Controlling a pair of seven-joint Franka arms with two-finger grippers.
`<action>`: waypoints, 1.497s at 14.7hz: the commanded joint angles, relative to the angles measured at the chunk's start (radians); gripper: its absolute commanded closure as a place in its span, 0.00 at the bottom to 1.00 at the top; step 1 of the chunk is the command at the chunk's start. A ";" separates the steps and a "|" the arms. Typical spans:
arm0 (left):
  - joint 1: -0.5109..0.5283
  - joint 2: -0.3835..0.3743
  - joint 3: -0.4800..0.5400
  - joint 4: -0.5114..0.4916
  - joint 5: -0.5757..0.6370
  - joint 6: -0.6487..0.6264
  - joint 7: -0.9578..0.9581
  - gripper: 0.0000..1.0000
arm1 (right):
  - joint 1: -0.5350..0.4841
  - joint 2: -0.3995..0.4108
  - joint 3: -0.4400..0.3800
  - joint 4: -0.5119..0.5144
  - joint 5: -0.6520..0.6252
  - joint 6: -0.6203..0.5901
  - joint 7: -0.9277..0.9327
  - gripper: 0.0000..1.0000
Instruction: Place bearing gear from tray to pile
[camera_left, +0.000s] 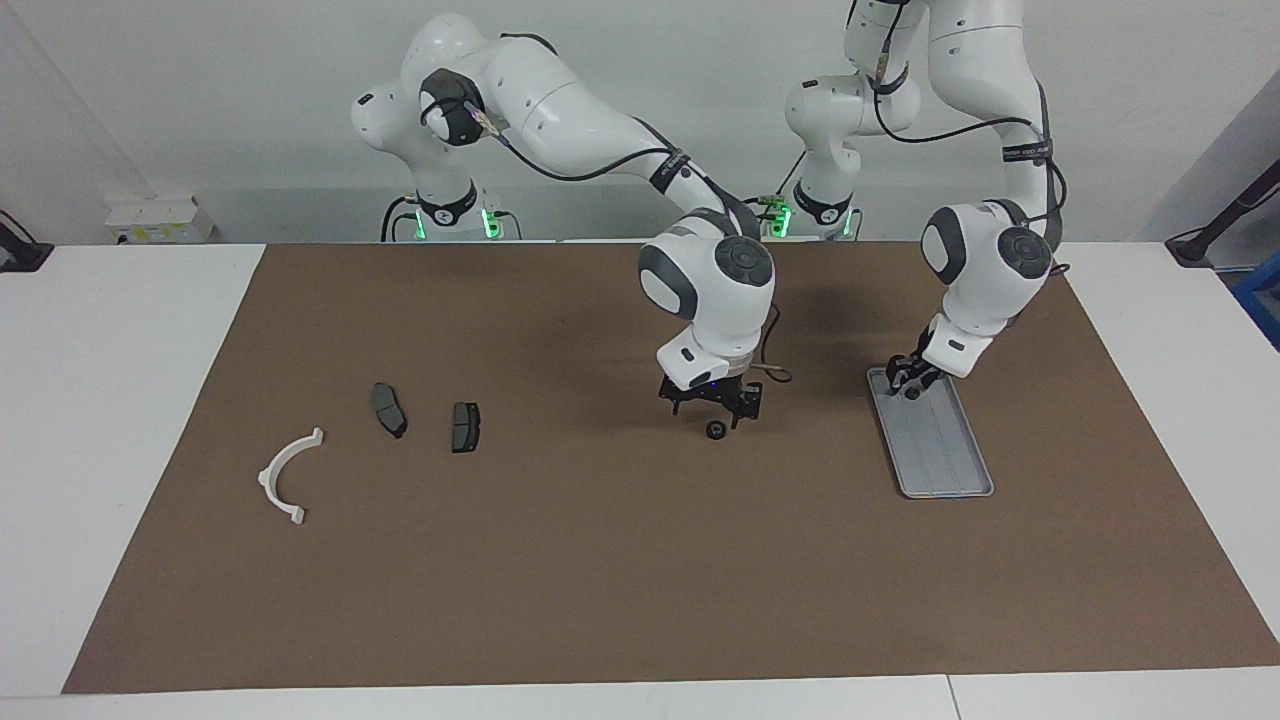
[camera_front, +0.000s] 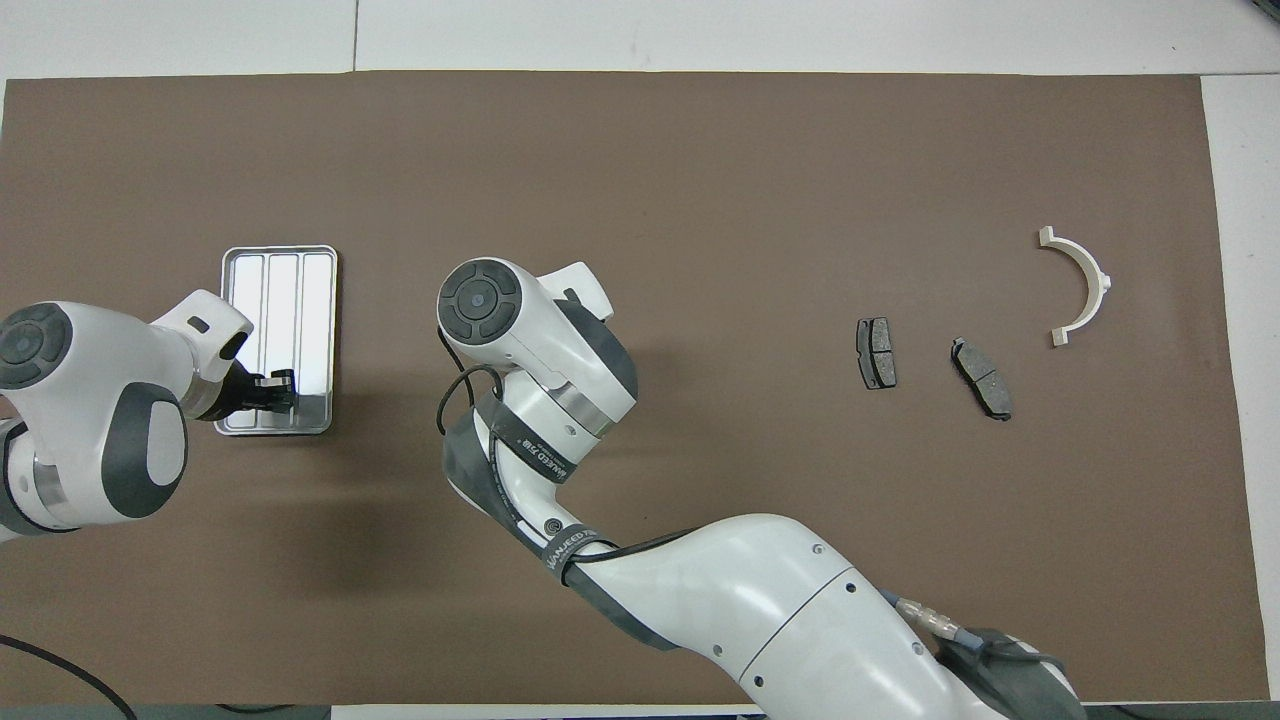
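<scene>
1. Left gripper (camera_left: 911, 388): down at the end of the tray (camera_left: 950, 470) nearest the robots, fingertips closing but still a little apart at the tray floor. Whether a small part is nipped between them cannot be told.
2. Right gripper (camera_left: 718, 410): low over the brown mat (camera_left: 600, 580), reached toward the left arm's end of the table, fingers spread. The overhead view hides it under the arm's own wrist.
3. Bearing gear (camera_left: 715, 430): a small dark ring lying on the mat directly under the right gripper's tips. It is out of the tray, between tray and pile, and well apart from the pile. Contact is not confirmed.
4. Pile: two brake pads (camera_left: 389, 410) (camera_left: 465, 427) and, farthest out, the white bracket (camera_left: 285, 478), toward the right arm's end.
5. Step in hand, by judgement: the right arm's pickup of the gear from the mat.
6. Next move calls for: fingers lowered to straddle the ring, a centred closure so that it does not roll or squirt aside, then a lift and carry toward the tray.
</scene>
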 joint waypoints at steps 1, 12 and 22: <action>0.009 -0.004 -0.005 -0.004 0.002 0.009 -0.004 1.00 | 0.000 0.020 0.003 0.043 -0.010 -0.011 0.018 0.00; 0.003 -0.086 -0.005 0.277 0.002 -0.468 -0.043 1.00 | -0.006 0.019 0.001 0.040 -0.012 0.001 0.013 0.44; -0.024 -0.088 -0.016 0.286 0.012 -0.468 -0.134 1.00 | -0.037 -0.004 0.001 0.040 -0.009 -0.028 -0.039 1.00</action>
